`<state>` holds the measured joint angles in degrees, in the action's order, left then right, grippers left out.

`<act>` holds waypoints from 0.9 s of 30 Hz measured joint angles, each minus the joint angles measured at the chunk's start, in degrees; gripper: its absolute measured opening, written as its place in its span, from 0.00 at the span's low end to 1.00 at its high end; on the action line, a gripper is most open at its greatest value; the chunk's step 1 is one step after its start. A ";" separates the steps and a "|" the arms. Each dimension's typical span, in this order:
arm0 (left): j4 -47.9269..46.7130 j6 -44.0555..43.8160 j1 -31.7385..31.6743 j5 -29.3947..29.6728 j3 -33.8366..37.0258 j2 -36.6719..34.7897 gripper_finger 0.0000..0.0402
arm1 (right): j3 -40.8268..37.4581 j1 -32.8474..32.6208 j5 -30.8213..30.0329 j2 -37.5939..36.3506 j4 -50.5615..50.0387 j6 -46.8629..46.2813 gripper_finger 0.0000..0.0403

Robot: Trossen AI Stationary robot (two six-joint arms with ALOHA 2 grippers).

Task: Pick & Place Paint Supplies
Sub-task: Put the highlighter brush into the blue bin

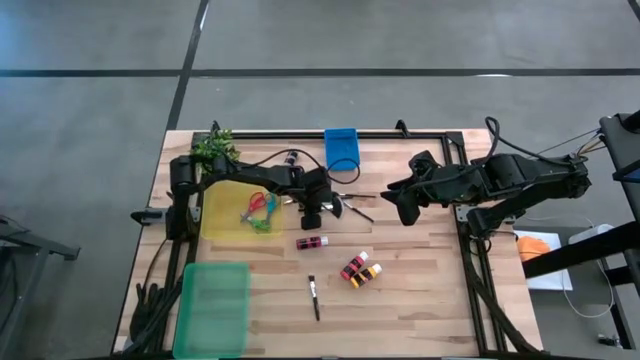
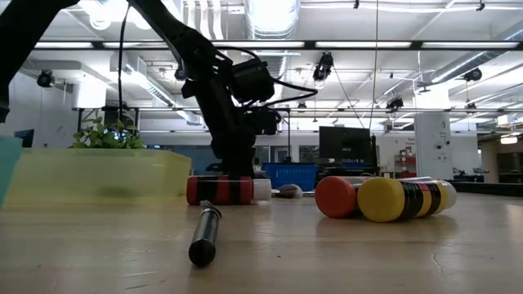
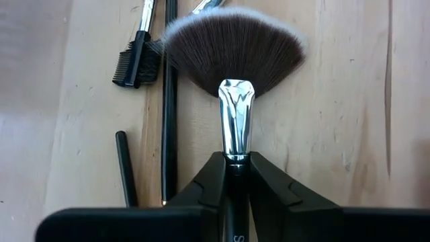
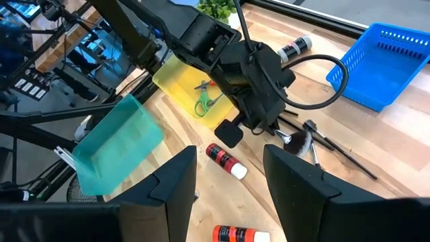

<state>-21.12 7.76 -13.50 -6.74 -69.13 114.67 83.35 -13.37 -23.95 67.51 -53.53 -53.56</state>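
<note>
- The left claw is down at the wooden counter, just beside the yellow tray, its two dark fingers pinched onto the handle of a fan brush.
- The fan brush lies flat on the counter; its dark, white-tipped bristles spread away from the claw and its silver ferrule sits just ahead of the fingertips.
- Beside the fan brush lie a small comb brush, a long thin dark brush handle and a shorter dark stick, all on the wood.
- The right claw hangs above the counter on the right side, well apart from the supplies, fingers spread with nothing between them.
- Red-handled scissors and green-handled scissors lie inside the yellow tray.
- A red-and-black paint bottle with a white cap lies on its side near the left claw.
- Two more bottles, one red and one yellow, lie touching side by side nearer the counter's middle.
- A short dark paintbrush lies alone toward the front edge.
- A green tray sits at the front left corner, a blue basket at the back edge, and a small potted plant at the back left.
</note>
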 joint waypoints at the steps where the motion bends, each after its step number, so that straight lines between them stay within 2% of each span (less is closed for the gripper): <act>1: -0.07 -0.19 0.00 -0.18 -0.08 -0.02 0.11 | 0.00 0.00 0.00 0.00 0.02 0.02 0.42; 8: -0.90 -0.51 0.37 -1.48 -0.07 -2.20 0.11 | 0.00 -0.02 -0.02 0.00 0.05 0.17 0.42; 14: -1.90 -0.63 0.62 -6.12 -0.65 -7.75 0.11 | 0.00 -0.02 -0.02 0.00 0.04 0.41 0.42; 17: -6.22 0.21 1.18 -9.85 -0.75 -12.22 0.11 | 0.00 0.00 -0.02 0.00 0.04 0.62 0.42; 20: -13.35 4.56 2.09 -13.23 -0.84 -17.51 0.11 | 0.00 0.00 -0.02 0.00 0.12 1.06 0.42; 23: -20.53 7.66 3.70 -13.88 -0.36 -22.83 0.11 | 0.00 0.00 -0.02 0.00 0.14 1.26 0.42; 27: -26.39 6.53 6.97 -14.07 2.99 -30.81 0.11 | 0.00 0.00 -0.02 0.00 0.29 1.35 0.42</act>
<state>-47.51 14.29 -6.52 -20.80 -66.15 83.86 83.35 -13.37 -23.97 67.51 -53.24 -52.21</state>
